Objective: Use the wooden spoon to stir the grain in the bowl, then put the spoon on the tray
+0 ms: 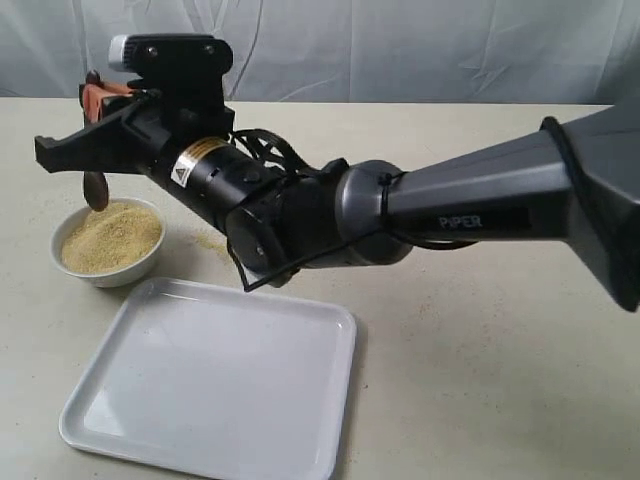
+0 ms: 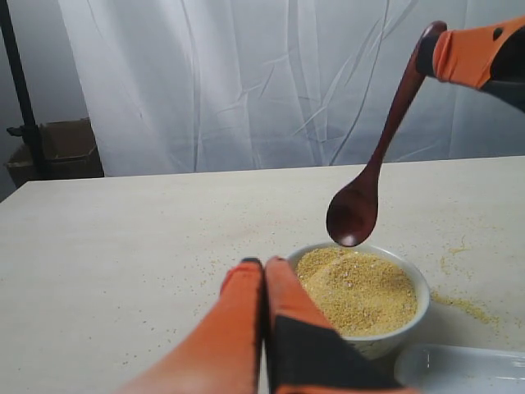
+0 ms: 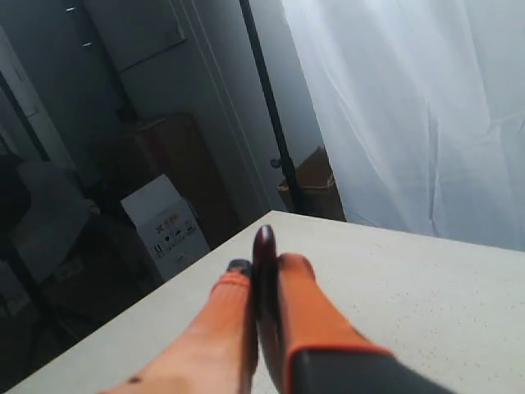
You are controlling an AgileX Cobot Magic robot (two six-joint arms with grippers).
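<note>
Right hand (image 1: 95, 98) is clenched on the upper end of the wooden spoon (image 1: 96, 188). Its orange fingers (image 3: 308, 304) pinch the thin handle, and the dark handle tip shows between them in the right wrist view. Its arm reaches across to the left side of the exterior view. The spoon hangs nearly upright, scoop down, over the edge of the bowl (image 1: 105, 275) and just above the grain (image 1: 112, 238), which fills the bowl as a sandy mound. Whether the scoop's tip touches the rim I cannot tell. Left hand (image 2: 262, 267) is clenched on nothing, fingers pressed together, raised well above the tabletop. The tray (image 1: 210, 390) lies flat on the tabletop (image 1: 480, 380) just beside the bowl, on the exterior camera's side. Some loose grains (image 1: 208, 240) are scattered on the tabletop near the bowl.
</note>
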